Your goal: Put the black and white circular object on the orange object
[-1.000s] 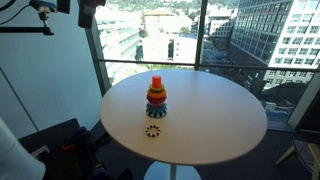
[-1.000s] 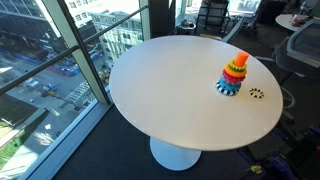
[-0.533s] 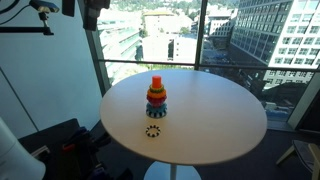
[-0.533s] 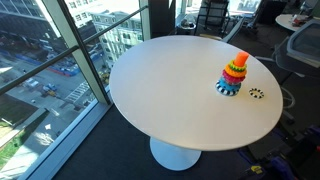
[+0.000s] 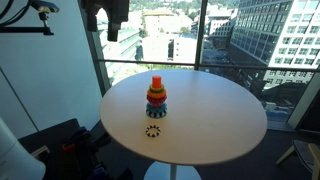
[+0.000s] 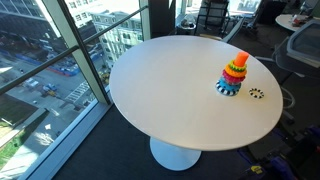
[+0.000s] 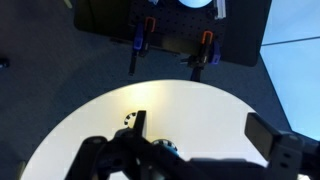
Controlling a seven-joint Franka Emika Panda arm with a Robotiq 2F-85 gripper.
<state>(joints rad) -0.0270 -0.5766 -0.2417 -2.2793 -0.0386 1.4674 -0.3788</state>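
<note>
The black and white circular object [image 5: 153, 130] lies flat on the round white table [image 5: 220, 110], just in front of the stacking toy; it also shows in an exterior view [image 6: 256, 93]. The orange object [image 5: 156, 84] tops the toy's yellow, green and blue rings, as in an exterior view [image 6: 241, 59]. My gripper [image 5: 112, 20] hangs high roughly above both. In the wrist view the gripper [image 7: 204, 130] is open and empty, the ring [image 7: 129, 120] peeks out beside the left finger, and the toy's blue base [image 7: 166, 147] is mostly hidden.
Floor-to-ceiling windows [image 5: 180, 40] stand right behind the table. Office chairs [image 6: 212, 15] sit beyond its far edge. A black panel with orange-handled clamps [image 7: 175, 30] stands past the table in the wrist view. Dark equipment [image 5: 60, 145] lies low beside the table.
My gripper has moved to the right and a little lower at the top of an exterior view. The ring and the toy have not moved.
</note>
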